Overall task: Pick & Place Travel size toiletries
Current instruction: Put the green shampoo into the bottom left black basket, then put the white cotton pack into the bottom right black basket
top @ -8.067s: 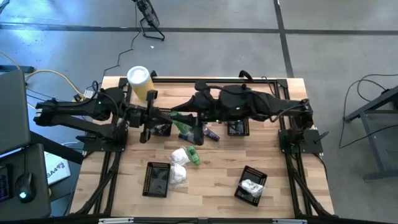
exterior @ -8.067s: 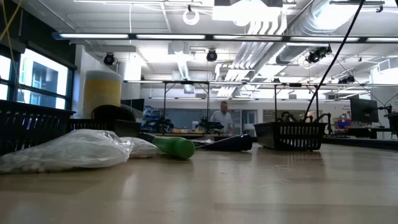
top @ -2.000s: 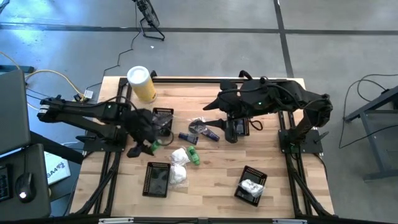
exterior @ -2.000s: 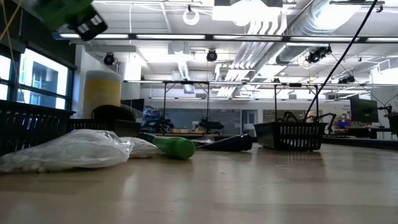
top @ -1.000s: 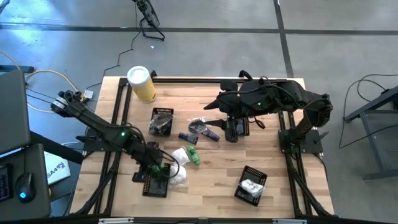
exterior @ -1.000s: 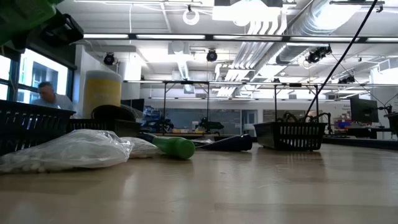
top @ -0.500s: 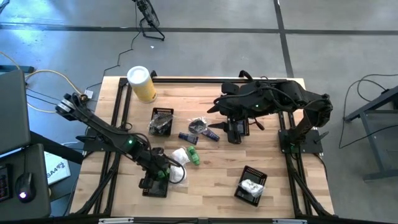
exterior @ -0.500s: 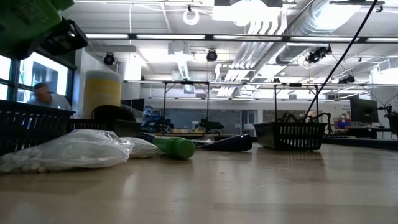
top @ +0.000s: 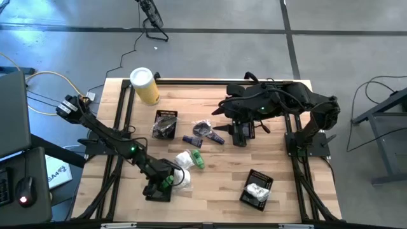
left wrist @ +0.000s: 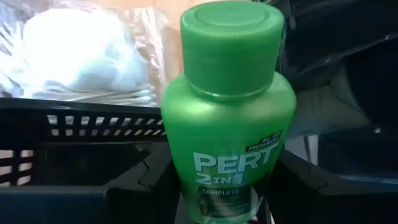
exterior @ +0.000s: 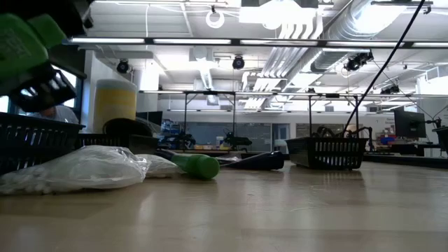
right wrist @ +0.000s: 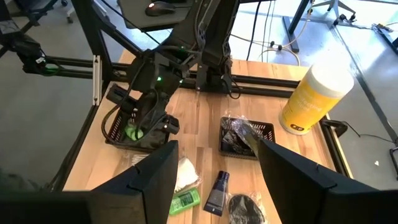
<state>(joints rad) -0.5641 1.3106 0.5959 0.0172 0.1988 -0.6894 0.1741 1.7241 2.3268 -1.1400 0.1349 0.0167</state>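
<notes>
My left gripper (top: 166, 182) is shut on a small green bottle (left wrist: 227, 124), which hangs over the near-left black mesh basket (top: 154, 189); the low view shows the bottle (exterior: 21, 42) high at the left. On the table lie another green bottle (top: 198, 160), white packets (top: 184, 159), two dark blue tubes (top: 192, 140) and a silvery-clear packet (top: 203, 128). My right gripper (right wrist: 217, 186) stands open, high over the table's far right part, with nothing between its fingers. My left gripper pinches the green bottle's lower body (left wrist: 224, 202) between its two fingers (left wrist: 155, 183), one on each side. The fingers slant down from the table's left. The bottle stands across them with its cap (left wrist: 231, 43) pointing up, lifted clear above the basket.
A yellow canister (top: 144, 85) stands at the far left corner. Other black baskets sit at the far left (top: 165, 123), under the right arm (top: 243, 131), and at the near right (top: 257, 189) with a white packet in it. Bare wood lies along the near edge.
My left gripper has sunk toward the near-left basket with the green bottle, shifting toward the table's near edge and tipping further downward. The bottle stays in its hold.
</notes>
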